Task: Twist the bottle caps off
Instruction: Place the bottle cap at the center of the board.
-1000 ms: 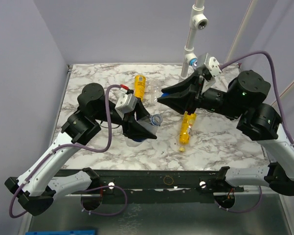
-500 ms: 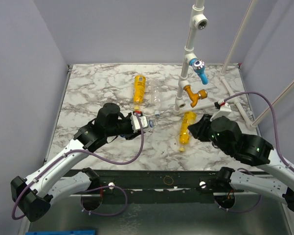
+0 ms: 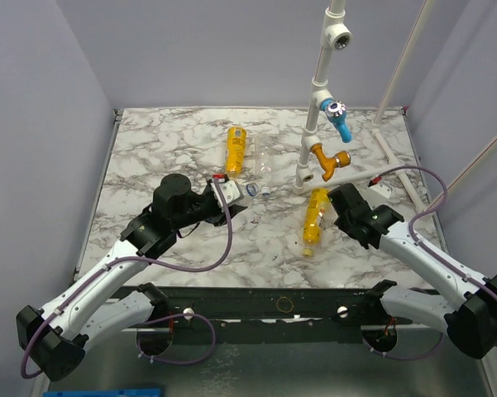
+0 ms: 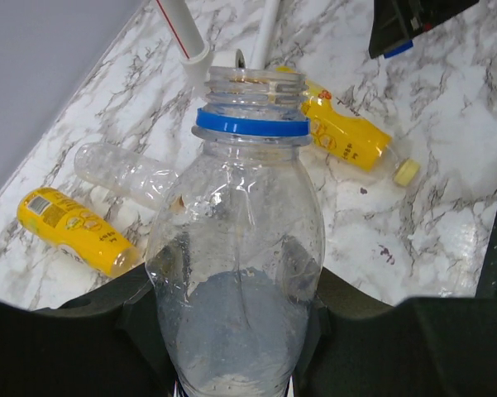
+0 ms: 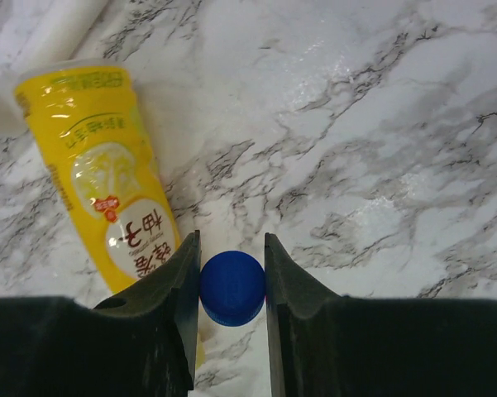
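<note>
Between the clenched fingers (image 5: 178, 289) of the right gripper (image 5: 231, 285) the blue cap (image 5: 231, 288) is pinched, low in the right wrist view, just beside a lying yellow bottle (image 5: 107, 182). The clear bottle (image 4: 240, 273) is grasped around its body by the left gripper (image 4: 231, 331), and its neck is seen open, with only the blue ring (image 4: 252, 124) left. This cap is therefore judged unscrewed, while the yellow cap (image 4: 407, 171) is not yet removed. In the earlier top view the arms are raised and close together at centre; now they are lowered and drawn apart.
</note>
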You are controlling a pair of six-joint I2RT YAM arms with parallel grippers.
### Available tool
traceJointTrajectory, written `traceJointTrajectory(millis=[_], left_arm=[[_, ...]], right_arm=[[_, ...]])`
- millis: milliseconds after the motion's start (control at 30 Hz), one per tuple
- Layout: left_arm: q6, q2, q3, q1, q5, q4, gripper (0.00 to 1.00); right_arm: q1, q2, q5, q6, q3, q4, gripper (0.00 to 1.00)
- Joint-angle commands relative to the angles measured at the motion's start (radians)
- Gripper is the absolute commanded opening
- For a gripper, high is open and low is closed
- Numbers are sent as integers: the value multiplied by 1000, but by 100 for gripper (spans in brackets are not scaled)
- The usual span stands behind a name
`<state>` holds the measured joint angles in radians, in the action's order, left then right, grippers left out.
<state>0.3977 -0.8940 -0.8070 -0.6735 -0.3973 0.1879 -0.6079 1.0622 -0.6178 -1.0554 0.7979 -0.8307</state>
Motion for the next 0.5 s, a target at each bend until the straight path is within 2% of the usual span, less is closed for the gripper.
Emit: traceJointTrajectory(millis=[0, 133, 233, 400, 467], left_arm=[[-188, 40, -36, 24, -10, -92, 0], [-260, 50, -41, 38, -9, -107, 0], [-313, 54, -43, 51, -9, -118, 0], [-360, 73, -42, 69, -21, -132, 0], [-367, 78, -43, 71, -25, -134, 0]], right_arm=[[48, 6, -15, -1, -56, 177, 7], [52, 35, -69, -69, -128, 264, 20], [78, 89, -47, -99, -182, 327, 29], [82, 154, -59, -273, -220, 240, 47], [82, 137, -54, -307, -243, 228, 58]])
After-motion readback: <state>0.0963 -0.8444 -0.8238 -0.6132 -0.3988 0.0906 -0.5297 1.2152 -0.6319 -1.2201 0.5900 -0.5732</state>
